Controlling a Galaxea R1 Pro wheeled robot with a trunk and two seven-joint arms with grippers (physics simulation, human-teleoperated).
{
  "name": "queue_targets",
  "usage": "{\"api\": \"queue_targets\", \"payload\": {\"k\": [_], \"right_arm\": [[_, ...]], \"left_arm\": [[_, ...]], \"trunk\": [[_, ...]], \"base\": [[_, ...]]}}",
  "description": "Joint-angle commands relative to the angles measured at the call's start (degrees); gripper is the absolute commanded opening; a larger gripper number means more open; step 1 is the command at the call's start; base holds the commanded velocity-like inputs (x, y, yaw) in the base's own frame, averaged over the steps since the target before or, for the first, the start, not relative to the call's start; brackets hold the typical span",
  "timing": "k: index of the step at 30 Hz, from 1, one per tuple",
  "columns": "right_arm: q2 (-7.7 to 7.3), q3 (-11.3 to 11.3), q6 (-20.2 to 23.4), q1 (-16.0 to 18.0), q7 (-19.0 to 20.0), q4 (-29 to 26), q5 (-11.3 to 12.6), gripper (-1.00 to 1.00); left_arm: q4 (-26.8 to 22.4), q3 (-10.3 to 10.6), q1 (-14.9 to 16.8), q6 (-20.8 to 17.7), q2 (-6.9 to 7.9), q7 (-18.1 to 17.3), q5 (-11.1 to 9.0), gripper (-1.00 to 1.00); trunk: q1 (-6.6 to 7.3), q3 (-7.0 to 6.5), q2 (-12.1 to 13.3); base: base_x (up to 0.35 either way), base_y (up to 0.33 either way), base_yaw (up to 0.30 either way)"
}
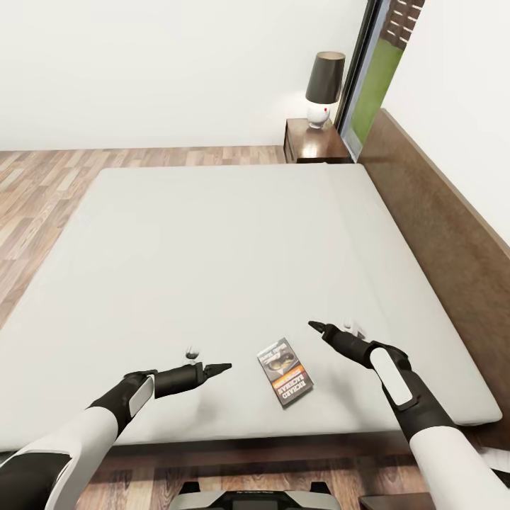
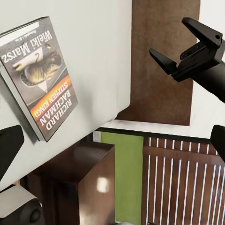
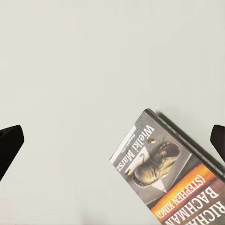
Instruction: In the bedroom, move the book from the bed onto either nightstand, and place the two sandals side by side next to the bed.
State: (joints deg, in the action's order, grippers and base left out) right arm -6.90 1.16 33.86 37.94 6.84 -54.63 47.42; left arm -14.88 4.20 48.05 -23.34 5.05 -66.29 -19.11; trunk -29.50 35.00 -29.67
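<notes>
White walls and plank flooring frame the bed (image 1: 212, 269), whose pale mattress carries the book (image 1: 285, 371) near its front edge. Left gripper (image 1: 221, 367) hovers just beside the book on one side, right gripper (image 1: 316, 326) on the other; both have fingers spread and hold nothing. Beyond the bed's far corner stands the nightstand (image 1: 315, 144) with a lamp (image 1: 323, 88). My guess: a thin paperback lying flat may slide away instead of lifting. Its cover reads "Wielki Marsz", "Richard Bachman (Stephen King)".
</notes>
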Motion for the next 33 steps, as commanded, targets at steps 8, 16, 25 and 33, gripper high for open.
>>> {"api": "queue_targets", "payload": {"k": [8,16,25,33], "right_arm": [[-0.04,-0.01,0.05,0.03,0.10,0.30,0.04,1.00],[-0.20,0.00,0.05,0.03,0.18,0.53,0.04,1.00],[-0.22,0.23,0.04,0.03,0.19,0.57,0.04,1.00],[-0.24,0.31,-0.01,0.03,0.19,0.64,0.04,1.00]], "left_arm": [[0.02,0.39,0.02,-0.56,0.07,-0.11,-0.58,1.00],[0.02,0.37,0.02,-0.59,0.27,-0.80,-0.66,1.00],[-0.04,0.44,0.02,-0.56,0.16,-5.40,-0.64,1.00],[-5.05,0.27,0.02,-3.71,0.22,-6.56,-0.72,1.00]], "trunk": [[-0.02,0.06,-0.07],[-0.24,0.24,-0.47],[-1.78,1.50,-3.28],[-1.78,1.50,-3.28]], "base": [[0.000,0.000,0.000],[0.000,0.000,0.000],[0.000,0.000,0.000],[0.000,0.000,0.000]]}}
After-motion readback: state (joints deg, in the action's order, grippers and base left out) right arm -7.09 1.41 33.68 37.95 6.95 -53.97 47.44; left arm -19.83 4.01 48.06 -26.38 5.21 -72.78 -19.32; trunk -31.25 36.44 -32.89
